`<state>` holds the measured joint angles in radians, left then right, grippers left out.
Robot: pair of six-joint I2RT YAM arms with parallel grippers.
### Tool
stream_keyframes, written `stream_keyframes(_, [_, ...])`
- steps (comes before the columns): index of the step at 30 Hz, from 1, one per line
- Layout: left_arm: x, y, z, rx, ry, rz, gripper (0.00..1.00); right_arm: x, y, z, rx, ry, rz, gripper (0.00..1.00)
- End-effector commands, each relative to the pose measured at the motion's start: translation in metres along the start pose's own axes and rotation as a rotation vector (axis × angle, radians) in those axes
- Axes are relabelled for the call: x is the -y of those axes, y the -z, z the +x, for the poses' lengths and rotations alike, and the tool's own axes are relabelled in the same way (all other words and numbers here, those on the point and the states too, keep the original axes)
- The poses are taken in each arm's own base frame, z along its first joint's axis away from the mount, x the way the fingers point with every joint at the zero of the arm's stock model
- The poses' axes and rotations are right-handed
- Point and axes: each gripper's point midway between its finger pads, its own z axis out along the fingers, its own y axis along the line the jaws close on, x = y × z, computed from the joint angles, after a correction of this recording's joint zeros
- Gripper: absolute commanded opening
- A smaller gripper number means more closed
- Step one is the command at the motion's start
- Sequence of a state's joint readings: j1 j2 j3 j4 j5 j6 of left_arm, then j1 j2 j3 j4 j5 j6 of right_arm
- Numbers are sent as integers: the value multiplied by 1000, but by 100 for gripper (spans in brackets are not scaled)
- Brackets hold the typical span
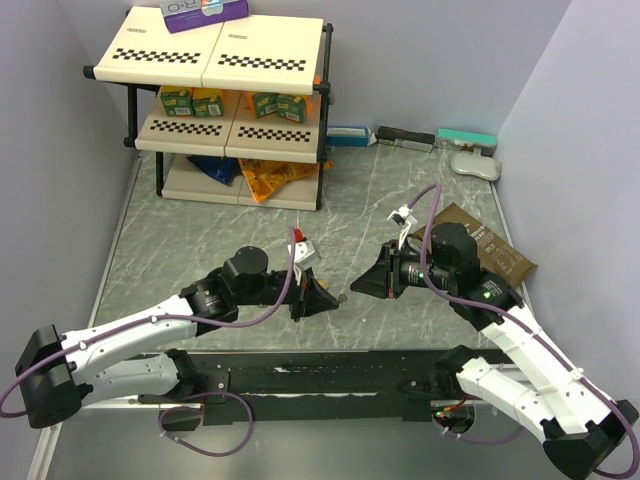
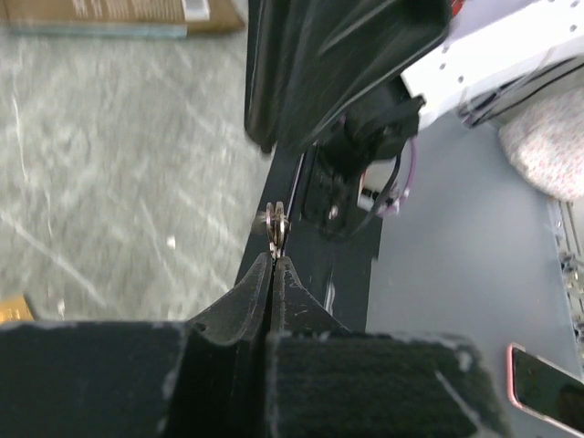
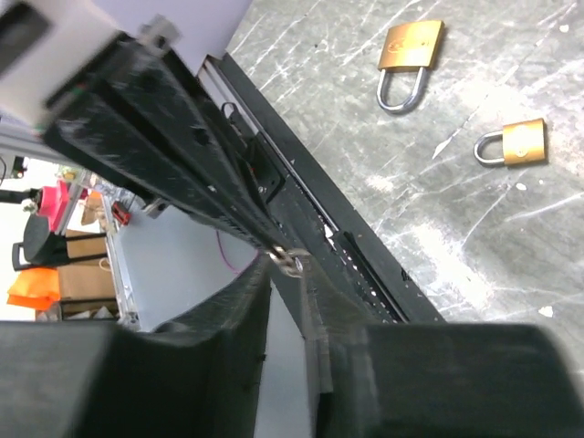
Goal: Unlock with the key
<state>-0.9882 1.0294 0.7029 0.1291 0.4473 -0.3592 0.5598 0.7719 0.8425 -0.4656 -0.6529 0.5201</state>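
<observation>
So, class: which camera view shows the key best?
Left wrist: the key sits mid-frame, pinched by the left end effector. Right wrist shows only a small glint of it; the top view, at most a speck.

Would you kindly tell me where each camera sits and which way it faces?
Top external: above, behind the bases, looking down at the table; both arms show, left hand facing right hand.
Left wrist: looks along its shut fingers, pinching the key, toward the right hand.
Right wrist: looks past its fingers at the left hand, a larger padlock and a smaller padlock.
Shared: both wrists see the key.
</observation>
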Motion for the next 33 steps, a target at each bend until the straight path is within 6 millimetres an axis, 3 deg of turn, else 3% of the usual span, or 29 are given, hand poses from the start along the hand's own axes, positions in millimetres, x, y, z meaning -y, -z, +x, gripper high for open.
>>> stream_keyframes(1, [4,7,-2,-35,-2,-8,1,-11,2,-6,32,78,-67,32])
stream_keyframes(11, [15,12,11,-129,-48,78,1,-16,-4,13,-37,110,-136,57])
stream_keyframes(24, [23,29,22,-175,-24,249,1,-31,-24,41,-154,136,-199,59])
stream_keyframes(33, [28,31,31,-222,-8,298,1,-36,-34,38,-154,203,-182,54])
